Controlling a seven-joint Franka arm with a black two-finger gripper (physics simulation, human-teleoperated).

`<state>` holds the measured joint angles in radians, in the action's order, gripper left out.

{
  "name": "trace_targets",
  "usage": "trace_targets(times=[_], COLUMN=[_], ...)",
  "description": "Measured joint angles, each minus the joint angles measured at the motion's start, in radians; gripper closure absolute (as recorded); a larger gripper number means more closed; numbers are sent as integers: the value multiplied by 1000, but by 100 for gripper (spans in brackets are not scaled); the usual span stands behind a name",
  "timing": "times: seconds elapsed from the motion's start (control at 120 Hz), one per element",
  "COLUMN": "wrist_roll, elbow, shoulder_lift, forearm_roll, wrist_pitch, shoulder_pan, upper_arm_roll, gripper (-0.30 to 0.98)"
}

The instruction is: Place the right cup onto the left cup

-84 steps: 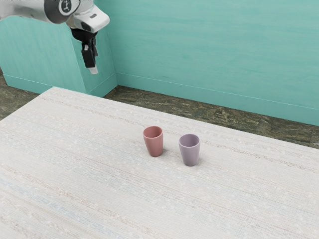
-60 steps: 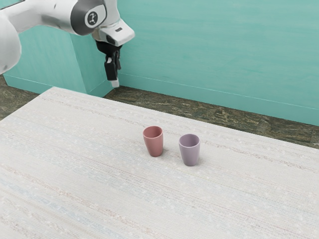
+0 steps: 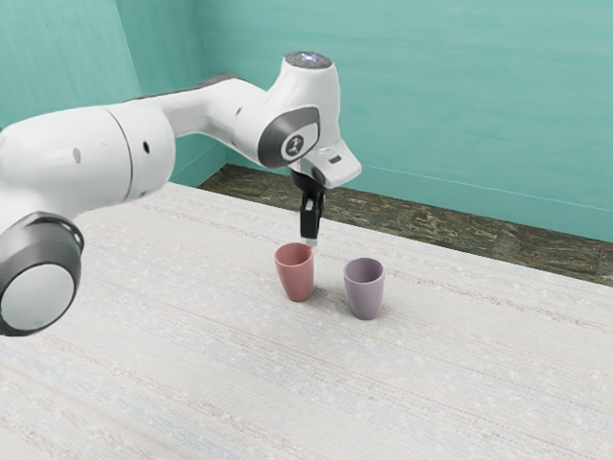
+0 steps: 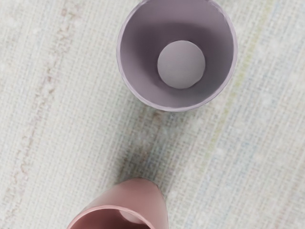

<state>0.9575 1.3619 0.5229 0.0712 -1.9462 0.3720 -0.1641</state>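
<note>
My gripper (image 3: 311,242) points down close to the rim of the pink cup (image 3: 298,280), on the side toward the back wall; whether it touches the rim I cannot tell. Both cups stand upright. The purple cup (image 3: 364,294) is a short way toward the exterior view's right. Looking down from the hand, I see into the purple cup (image 4: 181,98), with its round bottom visible, while the pink cup (image 4: 143,198) is partly cut off at the lower edge.
A pale woven-patterned table (image 3: 220,364) carries both cups, with a narrow gap between them. Beyond its back edge are a dark floor (image 3: 431,230) and a teal wall (image 3: 479,115).
The arm has swung from the exterior view's upper left toward its right and lowered, bringing my gripper from off beyond the table's back edge to the pink cup's rim. Both cups have stayed still.
</note>
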Motion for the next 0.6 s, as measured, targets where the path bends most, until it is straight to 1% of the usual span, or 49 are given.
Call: trace_targets(times=[0.067,0.333,0.425,0.6], wrist_roll=[0,10,8,5], elbow=[-45,-145,-165,-220], shoulder_lift=[41,144,175,245], forearm_roll=[-7,-106,-121,-131], wrist_pitch=[-16,-49,-48,-47], shoulder_pan=[2,35,40,31], upper_arm_roll=[2,2,2,1], gripper=[0,0,0,8])
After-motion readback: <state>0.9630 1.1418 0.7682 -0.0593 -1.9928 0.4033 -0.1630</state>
